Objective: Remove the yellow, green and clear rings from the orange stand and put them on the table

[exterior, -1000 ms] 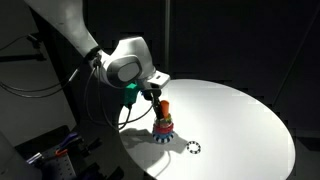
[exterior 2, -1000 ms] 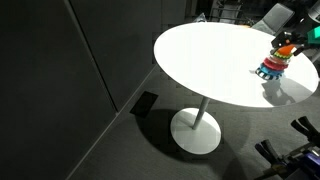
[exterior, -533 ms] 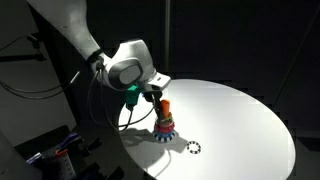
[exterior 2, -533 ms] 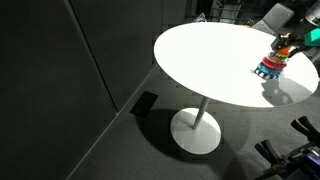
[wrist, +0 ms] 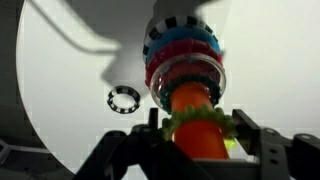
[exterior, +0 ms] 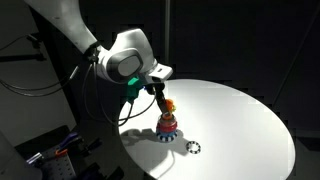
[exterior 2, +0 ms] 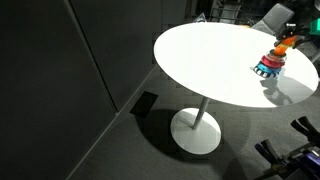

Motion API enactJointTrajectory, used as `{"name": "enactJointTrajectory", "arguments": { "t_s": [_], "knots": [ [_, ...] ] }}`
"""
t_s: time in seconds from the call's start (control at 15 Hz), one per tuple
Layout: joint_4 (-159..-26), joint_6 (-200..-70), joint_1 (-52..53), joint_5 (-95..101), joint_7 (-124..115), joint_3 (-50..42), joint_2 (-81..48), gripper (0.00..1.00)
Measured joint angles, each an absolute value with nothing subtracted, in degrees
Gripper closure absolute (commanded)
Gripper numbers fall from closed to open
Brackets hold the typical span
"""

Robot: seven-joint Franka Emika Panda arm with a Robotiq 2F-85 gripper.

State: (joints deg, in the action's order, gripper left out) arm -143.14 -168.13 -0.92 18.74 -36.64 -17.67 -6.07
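Note:
The orange stand (exterior: 167, 126) (exterior 2: 268, 68) sits on the white round table (exterior: 235, 115), with several coloured rings stacked at its base. In the wrist view its orange post (wrist: 190, 100) runs up between my jaws. My gripper (wrist: 197, 128) (exterior: 160, 92) (exterior 2: 287, 40) is shut on a knobbly yellow-green ring (wrist: 196, 122) that still circles the post, just above the stack. A darker green ring (wrist: 165, 90) lies on top of the stack. A black-and-white ring (wrist: 123, 98) (exterior: 193, 148) lies flat on the table beside the stand.
The table's near edge (exterior: 150, 160) is close to the stand. The table stands on a single white pedestal (exterior 2: 197, 128). Dark curtains surround it, and cables and equipment (exterior: 55, 150) sit by the robot base.
My gripper has closed from open onto the yellow-green ring and risen a little, sliding it up the post. The black-and-white ring on the table has not moved.

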Motion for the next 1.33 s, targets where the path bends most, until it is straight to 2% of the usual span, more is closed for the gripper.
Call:
{"name": "enactJointTrajectory", "arguments": {
  "t_s": [0.6, 1.0, 1.33],
  "knots": [
    [-144.8, -164.4, -0.3, 16.7, -36.4, -16.7, 3.8, 0.52],
    [-145.7, -160.0, -1.8, 6.6, -32.4, -8.5, 5.9, 0.52],
    [-145.9, -157.5, -3.2, 5.9, -32.3, -5.9, 4.4, 0.52]
  ]
}}
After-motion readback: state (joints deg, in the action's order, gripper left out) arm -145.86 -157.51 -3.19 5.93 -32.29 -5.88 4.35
